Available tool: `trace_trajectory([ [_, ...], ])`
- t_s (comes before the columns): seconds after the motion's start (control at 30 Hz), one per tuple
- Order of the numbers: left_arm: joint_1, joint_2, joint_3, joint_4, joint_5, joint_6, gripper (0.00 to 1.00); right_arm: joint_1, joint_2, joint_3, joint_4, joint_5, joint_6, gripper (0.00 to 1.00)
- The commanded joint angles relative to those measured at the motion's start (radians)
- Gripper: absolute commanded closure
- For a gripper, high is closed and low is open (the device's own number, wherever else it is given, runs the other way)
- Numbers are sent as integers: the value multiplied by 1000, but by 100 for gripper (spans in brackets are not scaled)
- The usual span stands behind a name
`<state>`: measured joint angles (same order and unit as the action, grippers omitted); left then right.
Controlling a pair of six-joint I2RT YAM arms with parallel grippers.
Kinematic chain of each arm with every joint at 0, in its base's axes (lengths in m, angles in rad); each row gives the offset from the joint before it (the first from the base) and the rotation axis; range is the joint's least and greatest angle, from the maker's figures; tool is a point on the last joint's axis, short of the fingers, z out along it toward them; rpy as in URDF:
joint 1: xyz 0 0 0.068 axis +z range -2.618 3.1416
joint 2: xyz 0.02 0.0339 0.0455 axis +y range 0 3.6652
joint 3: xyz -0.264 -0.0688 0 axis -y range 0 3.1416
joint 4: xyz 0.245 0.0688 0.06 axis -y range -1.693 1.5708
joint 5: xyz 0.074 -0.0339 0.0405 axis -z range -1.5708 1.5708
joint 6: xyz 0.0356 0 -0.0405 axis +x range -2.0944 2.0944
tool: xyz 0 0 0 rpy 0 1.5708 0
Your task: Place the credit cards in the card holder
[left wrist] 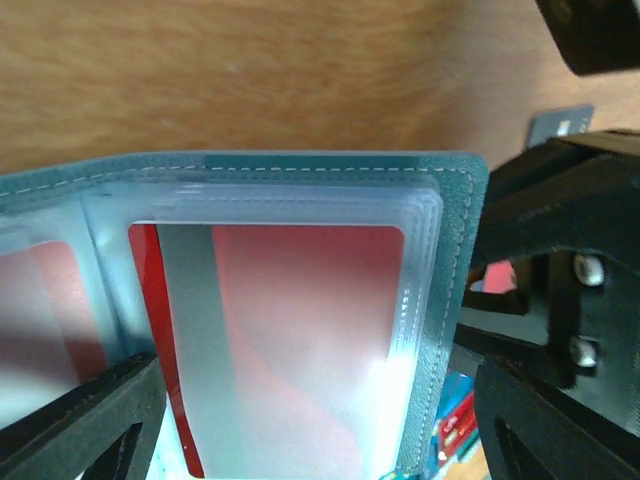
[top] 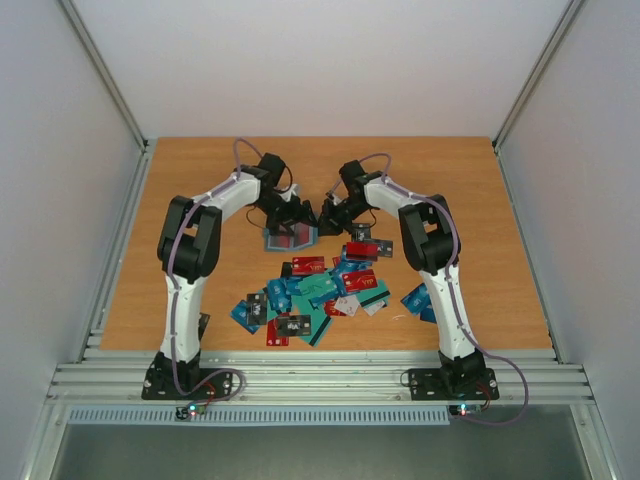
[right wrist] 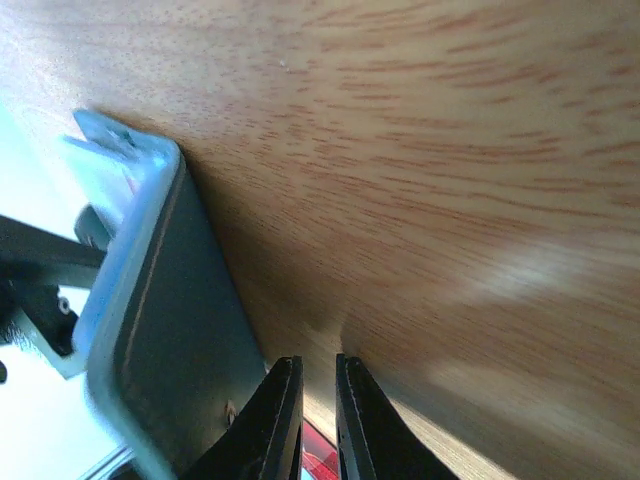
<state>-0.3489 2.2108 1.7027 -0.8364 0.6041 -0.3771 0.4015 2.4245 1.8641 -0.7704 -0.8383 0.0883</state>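
Note:
The card holder [top: 290, 238] lies open on the table at the back centre, between the two grippers. In the left wrist view its teal stitched edge [left wrist: 455, 300] frames clear sleeves, and a red credit card [left wrist: 300, 320] sits in the top sleeve. My left gripper [left wrist: 315, 440] is open, its fingers spread over the holder. My right gripper [right wrist: 318, 400] is almost shut with a thin gap and nothing between the tips. It is right beside the holder's teal cover [right wrist: 170, 330]. Loose credit cards [top: 320, 290] lie in a pile nearer the bases.
A red card [top: 361, 250] lies just right of the holder, under the right arm. Blue cards [top: 418, 300] lie by the right arm's lower link. The right gripper's black body [left wrist: 570, 290] shows close to the holder's right edge.

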Motion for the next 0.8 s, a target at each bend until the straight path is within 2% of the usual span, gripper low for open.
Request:
trace_trajectory([
  [0.0, -15, -71, 8, 10, 68, -52, 14, -19, -15, 4, -1, 49, -9, 88],
  [0.13, -5, -111, 34, -47, 45, -24, 11, -35, -28, 0, 3, 42, -9, 88],
  [0.37, 46, -171, 30, -126, -84, 66, 7, -52, -52, -26, 5, 25, -19, 87],
  [0.53, 58, -177, -17, -129, -150, 146, 9, -53, -55, -44, 14, 16, -18, 87],
  [0.77, 26, -196, -44, -117, -402, 257, 11, -53, -50, -45, 16, 4, -10, 87],
])
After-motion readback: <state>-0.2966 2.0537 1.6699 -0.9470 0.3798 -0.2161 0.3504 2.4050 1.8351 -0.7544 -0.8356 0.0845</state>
